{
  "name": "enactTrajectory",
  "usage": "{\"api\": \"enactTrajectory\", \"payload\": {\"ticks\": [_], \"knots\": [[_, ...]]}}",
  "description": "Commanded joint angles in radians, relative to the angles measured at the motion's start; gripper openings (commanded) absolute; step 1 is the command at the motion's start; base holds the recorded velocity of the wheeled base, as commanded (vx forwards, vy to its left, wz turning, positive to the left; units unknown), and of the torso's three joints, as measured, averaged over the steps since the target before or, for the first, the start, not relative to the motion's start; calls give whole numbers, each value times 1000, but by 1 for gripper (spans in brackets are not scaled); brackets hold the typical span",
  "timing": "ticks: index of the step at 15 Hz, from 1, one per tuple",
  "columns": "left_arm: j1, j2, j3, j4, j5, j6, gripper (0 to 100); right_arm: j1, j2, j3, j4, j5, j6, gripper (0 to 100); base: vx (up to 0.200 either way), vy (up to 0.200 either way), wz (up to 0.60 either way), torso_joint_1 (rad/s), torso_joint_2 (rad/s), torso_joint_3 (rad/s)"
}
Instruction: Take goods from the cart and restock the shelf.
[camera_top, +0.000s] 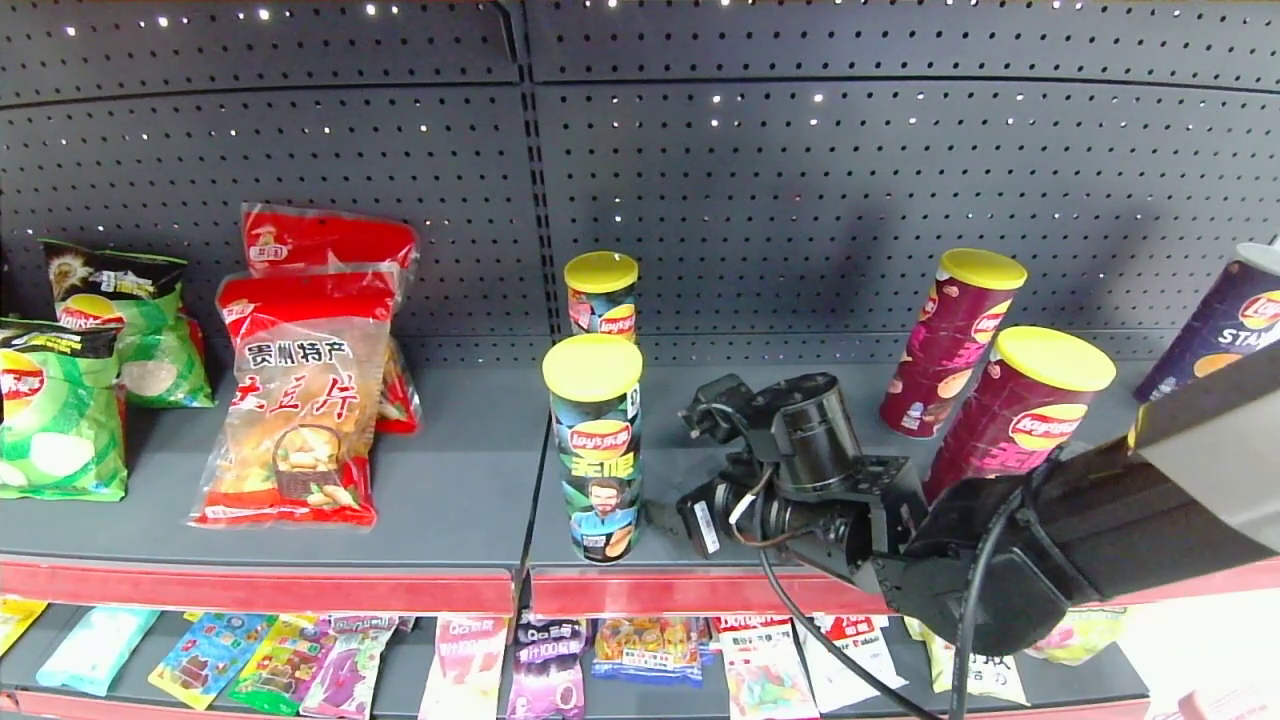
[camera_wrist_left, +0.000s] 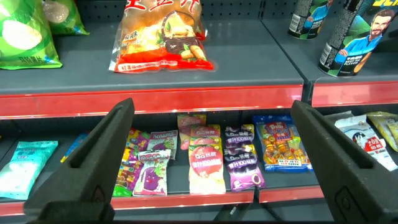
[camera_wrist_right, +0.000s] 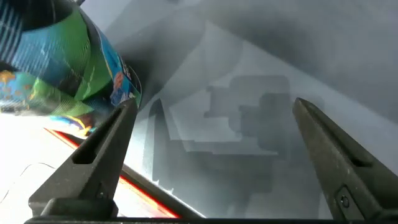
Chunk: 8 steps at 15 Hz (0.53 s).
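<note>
Green chip can (camera_top: 594, 450), upright on shelf (camera_top: 450, 470), just beside right pincer (camera_wrist_right: 212, 106), jaws apart

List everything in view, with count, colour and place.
green chip bags: two, green and white, upper shelf far left.
red snack bags: at least two, red and clear, beside the chip bags.
green cans: two, yellow lids, shelf middle.
maroon cans: two, yellow lids, shelf right.
dark purple can: one, far right.
candy packets: many, mixed colours, lower shelf.
shelf: one, dark grey, red front edge.
left gripper: black, jaws open, facing the shelf front.
right gripper: black, jaws open, beside a green can.
</note>
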Motion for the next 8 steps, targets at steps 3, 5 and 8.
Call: {"api": "enactTrajectory", "payload": {"ticks": [3,5,8], "knots": [[0,1,0,0,0,0,100,1,5,-7,0,0,-2,100,0,0,0,0,0,0],[0,1,0,0,0,0,100,2,10,-7,-2,0,-2,100,0,0,0,0,0,0],[0,1,0,0,0,0,100,2,11,-13,0,0,0,100,0,0,0,0,0,0]]}}
